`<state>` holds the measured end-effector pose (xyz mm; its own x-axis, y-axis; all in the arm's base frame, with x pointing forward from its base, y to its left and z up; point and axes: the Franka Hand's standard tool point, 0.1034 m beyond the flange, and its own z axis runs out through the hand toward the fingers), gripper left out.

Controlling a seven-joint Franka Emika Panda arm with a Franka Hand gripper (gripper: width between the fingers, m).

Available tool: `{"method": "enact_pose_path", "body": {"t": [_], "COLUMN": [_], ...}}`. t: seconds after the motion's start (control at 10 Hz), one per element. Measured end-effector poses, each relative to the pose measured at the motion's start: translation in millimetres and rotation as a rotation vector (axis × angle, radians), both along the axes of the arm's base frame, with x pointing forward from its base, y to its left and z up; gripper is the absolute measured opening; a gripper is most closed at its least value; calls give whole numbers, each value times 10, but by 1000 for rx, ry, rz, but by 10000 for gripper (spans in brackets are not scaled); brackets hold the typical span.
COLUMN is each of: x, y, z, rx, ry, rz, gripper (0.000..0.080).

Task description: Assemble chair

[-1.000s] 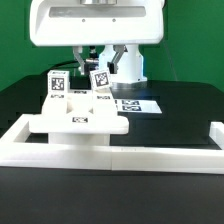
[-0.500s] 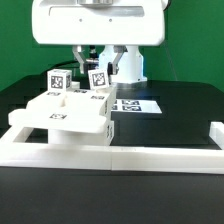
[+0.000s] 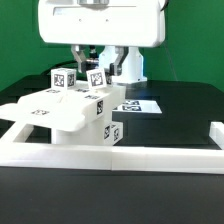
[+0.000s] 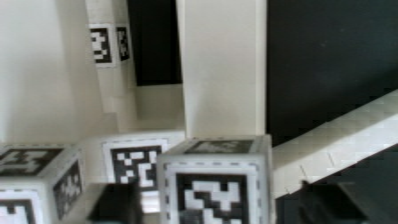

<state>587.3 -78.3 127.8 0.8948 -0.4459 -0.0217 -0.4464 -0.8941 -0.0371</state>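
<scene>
Black table (image 3: pixel 190 100) holds tilted chair (image 3: pixel 75 112) against border wall (image 3: pixel 150 152).

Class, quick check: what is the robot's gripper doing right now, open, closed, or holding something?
Gripper: the fingers are partly open, around a tagged leg of the chair; whether they have hold of it cannot be told.

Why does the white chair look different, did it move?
Yes. The chair has turned and swung toward the exterior view's left, and now sticks out over the left end of the border wall.
</scene>
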Motion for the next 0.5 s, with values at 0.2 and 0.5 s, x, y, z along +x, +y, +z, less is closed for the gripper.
{"method": "enact_pose_path", "body": {"t": [0.2,0.5], "x": [13,34], "y": [0,-4], "z": [1,4], "rx": [-4,-10], "ry": [-11,-33], "rz": [85,323], "gripper": [579,645]}}
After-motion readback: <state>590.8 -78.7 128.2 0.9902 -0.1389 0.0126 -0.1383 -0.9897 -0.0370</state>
